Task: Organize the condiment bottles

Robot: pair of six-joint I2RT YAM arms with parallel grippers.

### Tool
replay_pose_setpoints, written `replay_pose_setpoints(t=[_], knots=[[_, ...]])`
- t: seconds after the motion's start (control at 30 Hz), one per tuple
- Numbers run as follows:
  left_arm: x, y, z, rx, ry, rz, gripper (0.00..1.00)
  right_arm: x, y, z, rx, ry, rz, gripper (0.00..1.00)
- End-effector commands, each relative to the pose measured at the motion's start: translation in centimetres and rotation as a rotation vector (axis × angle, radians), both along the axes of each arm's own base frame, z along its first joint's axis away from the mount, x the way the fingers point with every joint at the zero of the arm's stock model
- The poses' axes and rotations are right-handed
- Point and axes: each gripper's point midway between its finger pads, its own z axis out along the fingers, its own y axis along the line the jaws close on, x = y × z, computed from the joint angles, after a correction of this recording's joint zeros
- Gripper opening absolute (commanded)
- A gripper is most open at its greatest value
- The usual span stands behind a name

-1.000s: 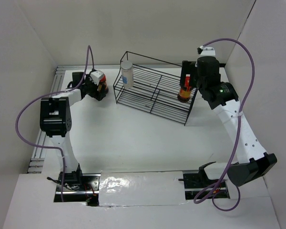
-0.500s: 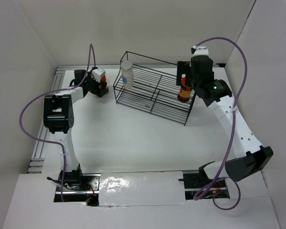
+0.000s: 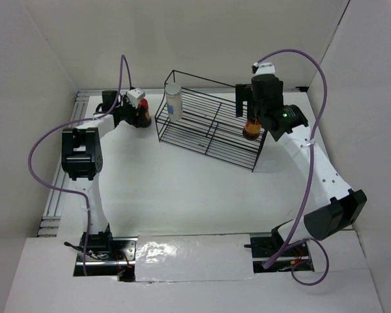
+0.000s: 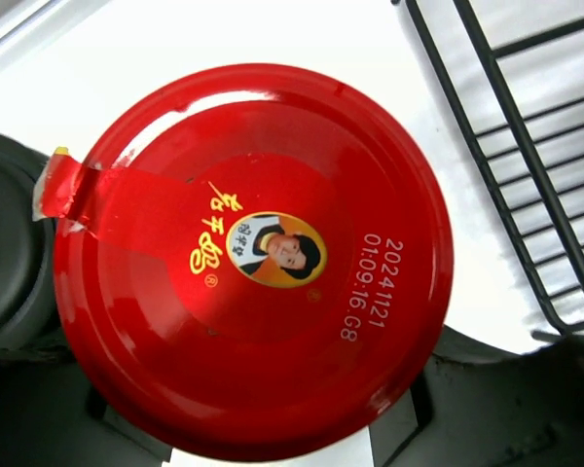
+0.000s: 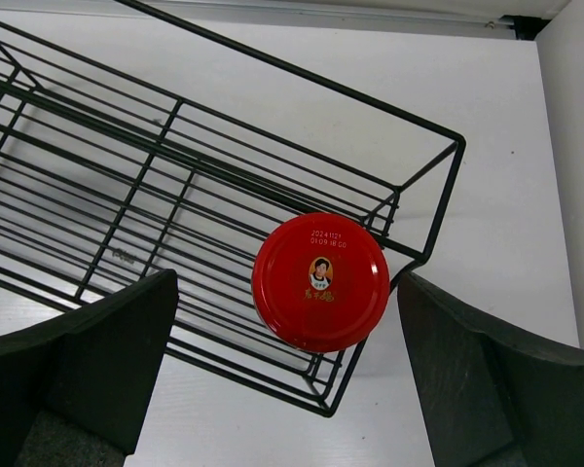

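A brown jar with red lid [image 3: 142, 118] stands upright in the upper left of the top view, just left of the wire rack [image 3: 208, 134]. Its lid shows a small portrait, a printed date and a torn red seal strip. The second brown jar [image 3: 251, 128], also red-lidded, stands upright inside the rack's right end. The white cylinder [image 3: 173, 103] with a silver-grey cap stands upright at the rack's left end.

- The top external camera sits high above and behind the arm bases. It tilts down from afar over the whole table [image 3: 182, 176] and the wire rack [image 3: 208, 124].
- The left wrist camera looks straight down, very close; the left red-lidded jar [image 4: 253, 258] nearly fills its frame.
- The right wrist camera looks down from higher up, over the rack's end corner and the right red-lidded jar [image 5: 320, 281].
- All three views share the rack.
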Motion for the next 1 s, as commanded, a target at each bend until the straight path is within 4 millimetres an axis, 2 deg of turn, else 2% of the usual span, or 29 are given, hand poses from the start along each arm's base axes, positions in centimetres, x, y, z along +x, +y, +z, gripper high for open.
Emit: replay_pose_setpoints(t=[0.0, 0.07, 0.1, 0.2, 0.23, 0.3, 0.47, 0.63, 0.67, 0.73, 0.77, 0.8, 0.93, 0.97], knots=[[1.5, -0.6, 1.4, -0.018, -0.054, -0.029, 0.63, 0.8, 0.4, 2.7, 0.000, -0.081, -0.005, 1.00], [1.4, -0.7, 1.5, -0.024, -0.061, -0.039, 0.66, 0.9, 0.4, 2.6, -0.005, -0.075, -0.004, 1.00], [1.4, -1.0, 1.9, -0.034, -0.071, -0.056, 0.76, 0.9, 0.4, 2.5, -0.007, -0.071, -0.004, 1.00], [1.5, -1.2, 1.6, -0.043, -0.067, -0.064, 0.85, 1.0, 0.5, 2.3, -0.009, -0.069, -0.005, 1.00], [1.9, -1.3, 2.0, -0.044, -0.075, -0.062, 0.85, 1.0, 0.5, 2.4, -0.010, -0.070, -0.004, 1.00], [2.2, -1.1, 1.3, -0.044, -0.057, -0.052, 0.83, 1.0, 0.5, 2.4, -0.010, -0.070, -0.003, 1.00], [2.8, -0.9, 1.3, -0.033, -0.062, -0.040, 0.75, 1.1, 0.7, 2.4, -0.014, -0.067, -0.003, 1.00], [2.6, -1.0, 1.2, -0.047, -0.057, -0.048, 0.50, 1.1, 0.9, 2.4, -0.016, -0.062, 0.000, 1.00], [2.5, -1.3, 1.6, -0.051, -0.061, -0.058, 0.39, 1.0, 1.0, 2.5, -0.015, -0.065, 0.002, 1.00], [2.2, -1.2, 1.8, -0.055, -0.059, -0.065, 0.27, 0.9, 1.0, 2.6, -0.016, -0.066, 0.003, 1.00], [1.9, -1.4, 2.5, -0.062, -0.064, -0.075, 0.10, 0.8, 1.2, 2.6, -0.017, -0.067, 0.013, 1.00], [1.8, -1.2, 2.6, -0.063, -0.061, -0.074, 0.00, 0.7, 1.3, 2.7, -0.017, -0.068, 0.017, 1.00], [0.4, -0.6, 4.0, -0.069, -0.045, -0.091, 0.00, 0.2, 1.8, 3.0, -0.020, -0.073, 0.054, 1.00], [0.0, -0.5, 5.1, -0.062, -0.056, -0.094, 0.00, 0.1, 2.2, 2.9, -0.021, -0.072, 0.076, 1.00]])
